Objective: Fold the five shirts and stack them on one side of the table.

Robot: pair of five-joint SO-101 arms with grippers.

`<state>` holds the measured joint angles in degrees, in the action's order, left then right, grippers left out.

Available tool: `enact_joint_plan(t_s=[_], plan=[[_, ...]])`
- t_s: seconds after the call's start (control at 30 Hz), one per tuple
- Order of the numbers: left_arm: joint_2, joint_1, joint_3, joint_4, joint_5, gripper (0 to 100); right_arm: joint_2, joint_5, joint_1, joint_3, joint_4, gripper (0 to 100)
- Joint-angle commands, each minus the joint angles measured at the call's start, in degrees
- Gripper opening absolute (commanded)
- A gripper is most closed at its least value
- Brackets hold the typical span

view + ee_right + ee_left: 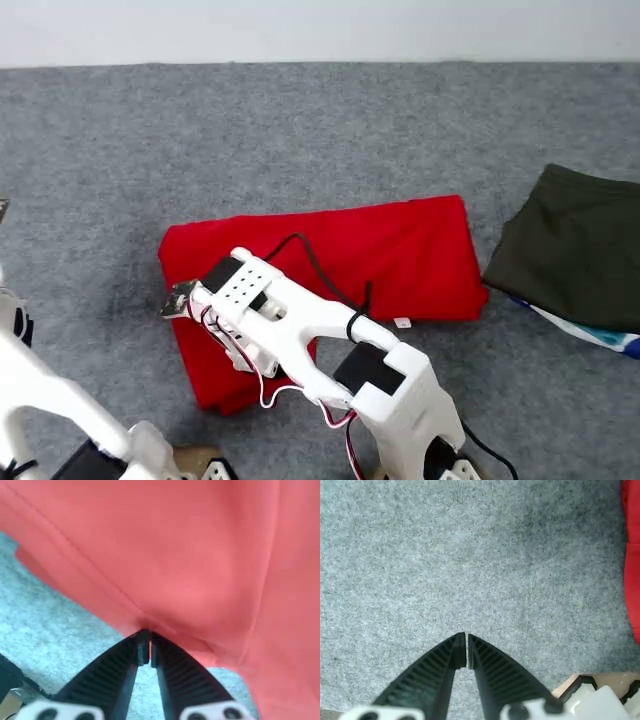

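We find the red shirt (400,255) lying on the bench (300,130), folded to a long band, with one end not yet squared. The right tool (149,645) is clenched at that end's hem and, in our judgement, pinches the cloth. The left tool (467,647) is clenched on nothing, over bare bench just off the red shirt's edge. Near the red shirt's other end sits a stack: a folded dark green shirt (575,245) on a white-and-blue one (600,335). We judge two shirts stacked, one in hand, and the remainder unaccounted for.
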<state>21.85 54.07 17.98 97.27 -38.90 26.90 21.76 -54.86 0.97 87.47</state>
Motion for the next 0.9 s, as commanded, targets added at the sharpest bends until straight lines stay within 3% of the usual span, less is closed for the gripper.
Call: enact_joint_plan(t_s=[0.0, 0.1, 0.3, 0.67, 0.87], plan=[[1.9, 0.2, -0.3, -0.6, -0.4, 2, -1.8, 1.8, 1.3, 0.5, 2.0, 1.0], [1.9, 0.2, -0.3, -0.6, -0.4, 2, -4.2, 3.4, 0.9, 0.5, 4.1, 2.0], [1.8, 0.1, -0.3, -0.6, -0.4, 2, -5.7, 3.3, 1.0, 0.5, 4.3, 16.8], [1.6, 0.1, -0.2, -0.6, -0.4, 2, 1.6, 3.4, 1.0, 0.5, -1.8, 15.4], [1.6, 0.1, -0.2, -0.6, -0.4, 2, 2.9, 5.8, 1.3, 0.4, -1.8, 5.7]])
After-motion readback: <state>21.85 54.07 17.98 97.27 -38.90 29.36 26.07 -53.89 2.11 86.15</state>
